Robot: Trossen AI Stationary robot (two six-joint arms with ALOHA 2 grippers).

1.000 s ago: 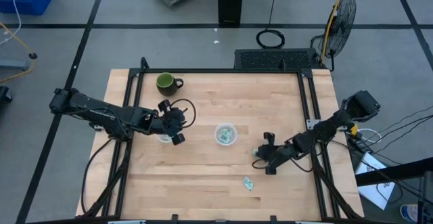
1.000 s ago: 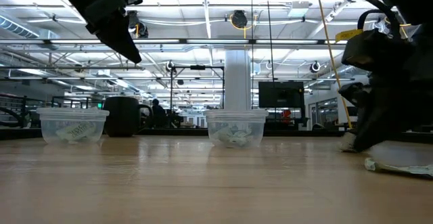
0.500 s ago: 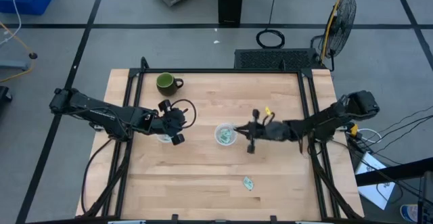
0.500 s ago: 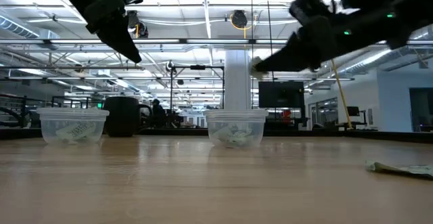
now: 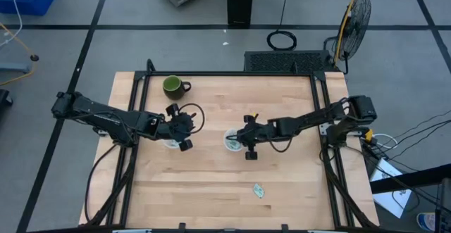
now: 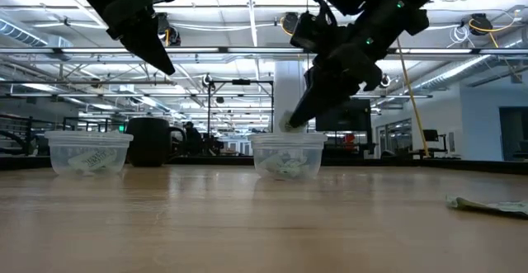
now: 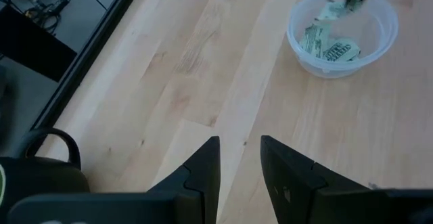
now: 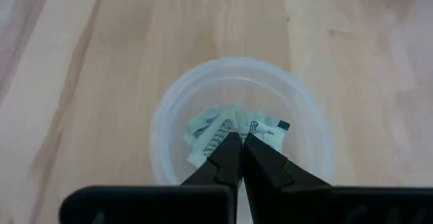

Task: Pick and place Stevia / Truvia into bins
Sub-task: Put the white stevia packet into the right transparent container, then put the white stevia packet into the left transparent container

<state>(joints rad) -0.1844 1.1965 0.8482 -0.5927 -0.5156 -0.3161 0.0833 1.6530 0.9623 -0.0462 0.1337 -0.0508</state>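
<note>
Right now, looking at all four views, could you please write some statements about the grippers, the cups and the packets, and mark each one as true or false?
1. The right gripper is above the middle cup, pinching a packet. True.
2. The green mug holds sweetener packets. False: packets show only in the two clear cups and on the table; the mug's inside shows none.
3. One loose packet lies on the table near its front edge. True.
4. The left gripper is shut on a packet. False: its fingers are apart with nothing between them.
5. The left cup is empty. False: the low view shows packets inside it.
</note>
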